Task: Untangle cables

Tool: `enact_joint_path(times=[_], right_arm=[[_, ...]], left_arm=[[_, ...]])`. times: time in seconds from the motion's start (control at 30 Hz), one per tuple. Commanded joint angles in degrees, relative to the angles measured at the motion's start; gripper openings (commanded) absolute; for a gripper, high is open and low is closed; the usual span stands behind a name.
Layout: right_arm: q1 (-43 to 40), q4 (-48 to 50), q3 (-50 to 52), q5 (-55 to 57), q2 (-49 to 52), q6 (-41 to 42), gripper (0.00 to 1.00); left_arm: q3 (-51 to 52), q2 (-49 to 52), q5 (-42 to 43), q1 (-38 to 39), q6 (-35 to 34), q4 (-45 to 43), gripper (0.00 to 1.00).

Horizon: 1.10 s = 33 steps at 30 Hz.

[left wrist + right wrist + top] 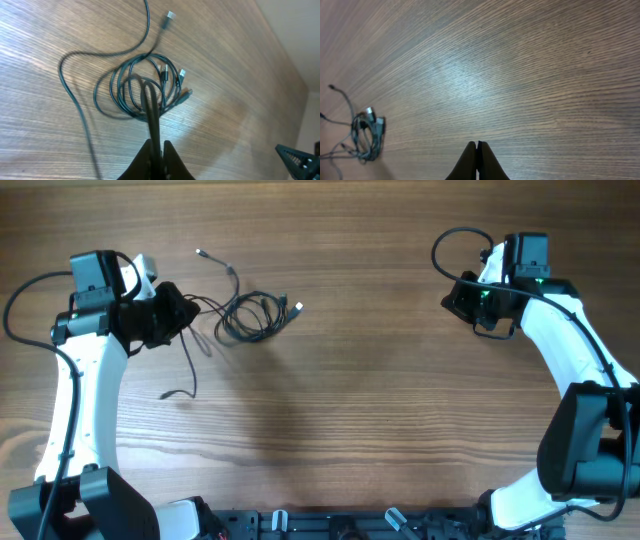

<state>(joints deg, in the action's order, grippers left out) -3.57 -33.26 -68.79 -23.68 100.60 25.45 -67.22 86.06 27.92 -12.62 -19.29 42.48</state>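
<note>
The cables [250, 316] are thin black cords in a loose coil on the wooden table, left of centre, with small metallic plugs at the coil's right side. One strand runs up to a plug [200, 253]. Another trails down to an end [166, 394]. My left gripper [172, 316] is just left of the coil. In the left wrist view its jaws [157, 146] are shut on a black strand leading up into the coil [142, 89]. My right gripper [462, 298] is far right, shut and empty [477, 146]. The coil shows at the left edge of the right wrist view [367, 132].
Thicker black cables loop by each arm: the left arm's cable [15, 305] and the right arm's cable [445, 242]. A black rail [340, 525] runs along the table's front edge. A pale wall or floor [295, 30] borders the table's far side.
</note>
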Motion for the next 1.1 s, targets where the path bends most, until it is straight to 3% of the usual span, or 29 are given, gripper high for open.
enact_joint_path(times=[0.0, 0.1, 0.13, 0.2, 0.23, 0.27, 0.33, 0.43, 0.57, 0.6, 0.73, 0.77, 0.87, 1.0, 1.03, 1.07], right_arm=[[1.40, 0.09, -0.09, 0.42, -0.52, 0.02, 0.04], [2.75, 0.17, -0.09, -1.90, -0.52, 0.02, 0.07], [3.41, 0.15, -0.09, -1.92, -0.52, 0.07, 0.09], [4.76, 0.15, -0.09, -2.12, -0.52, 0.20, 0.09], [5.44, 0.04, -0.09, -2.10, -0.52, 0.17, 0.10], [5.86, -0.02, -0.09, -2.10, -0.52, 0.11, 0.13], [6.88, 0.00, -0.09, -2.08, -0.52, 0.17, 0.22], [8.48, 0.63, -0.09, -2.03, -0.52, 0.22, 0.32], [10.25, 0.66, -0.09, -2.01, -0.52, 0.20, 0.35], [10.73, 0.70, -0.09, -1.86, -0.52, 0.20, 0.35], [12.28, 1.42, -0.09, -1.62, -0.50, 0.20, 0.36], [12.52, 1.44, -0.09, -1.62, -0.50, 0.17, 0.35], [12.59, 1.62, -0.09, -1.62, -0.42, 0.20, 0.34], [12.61, 1.55, -0.09, -1.62, -0.42, 0.17, 0.14], [12.61, 1.57, -0.09, -1.62, -0.42, 0.17, 0.14], [12.61, 1.57, -0.09, -1.62, -0.42, 0.20, 0.14]], left_arm=[[-0.15, -1.18, -1.86, 0.76, -0.50, 1.16, 0.09], [-0.15, -0.83, -1.88, 3.19, -0.48, 2.10, 0.10], [-0.15, -0.83, -1.92, 4.15, -0.48, 2.43, 0.16], [-0.15, -0.83, -7.23, 5.68, -0.50, 4.02, 0.33], [-0.15, -0.83, -12.81, 5.95, -0.55, 5.75, 0.59], [-0.15, -0.83, -15.28, 5.99, -0.72, 6.62, 0.76], [-0.17, -0.83, -17.77, 5.99, -0.70, 7.26, 0.91], [-0.17, -0.83, -16.48, 6.03, -0.76, 5.51, 0.92], [-0.17, -0.83, -14.93, 7.58, -0.98, 1.42, 0.94], [-0.17, -0.83, -15.04, 8.81, -0.94, -0.11, 1.00], [-0.17, -0.83, -29.57, 16.61, -0.96, -3.30, 1.00], [-0.17, -0.83, -35.41, 20.04, -0.94, -3.91, 1.00], [-0.17, -0.83, -38.05, 26.58, -0.66, -6.19, 1.00], [-0.15, -0.22, -36.61, 30.25, -1.60, -7.10, 1.00], [-0.15, 0.74, -36.35, 30.95, -2.86, -7.45, 1.00], [-0.15, 1.75, -36.35, 31.41, -3.45, -8.04, 0.88]])
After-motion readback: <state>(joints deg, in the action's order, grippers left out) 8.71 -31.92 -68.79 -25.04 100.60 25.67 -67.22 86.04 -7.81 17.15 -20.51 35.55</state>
